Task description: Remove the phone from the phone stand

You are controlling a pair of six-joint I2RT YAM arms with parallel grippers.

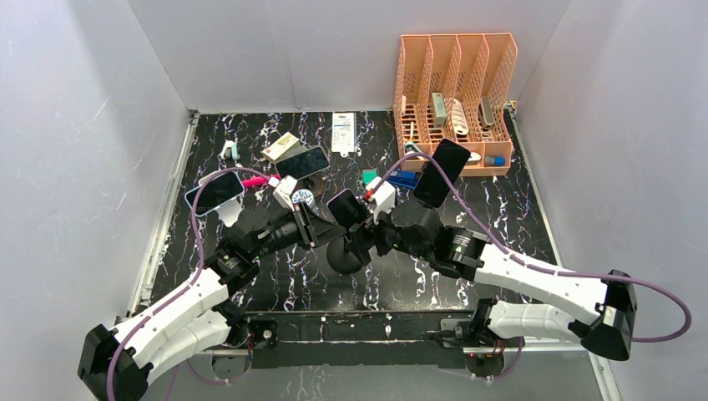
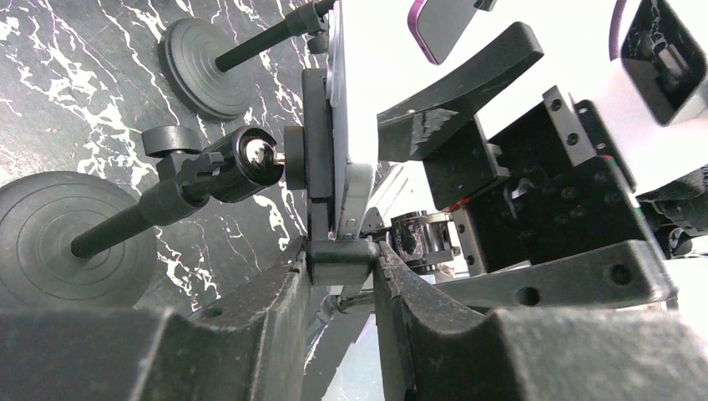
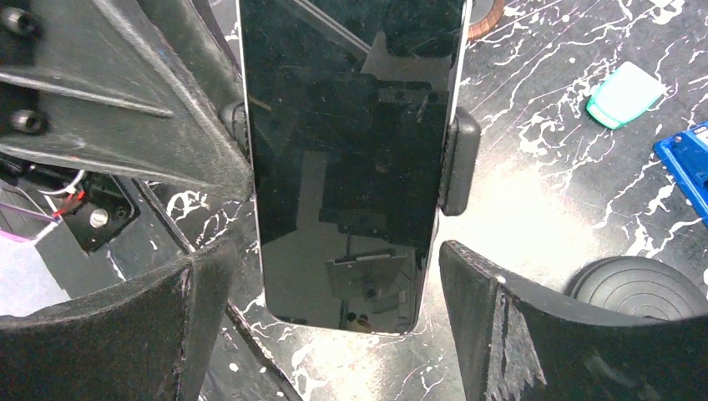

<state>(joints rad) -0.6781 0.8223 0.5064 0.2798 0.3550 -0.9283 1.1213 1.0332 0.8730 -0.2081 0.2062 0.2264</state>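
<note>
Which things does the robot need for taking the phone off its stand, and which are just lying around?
For the job:
- phone
- phone stand
- left end effector, gripping the stand
- right end effector, open around the phone

Just lying around:
- orange rack
- white packet
- teal object
- blue object
- dark phone beside the rack

The glossy black-screened phone [image 3: 351,159] sits clamped by its long edges in the black phone stand [image 3: 459,167]
</note>
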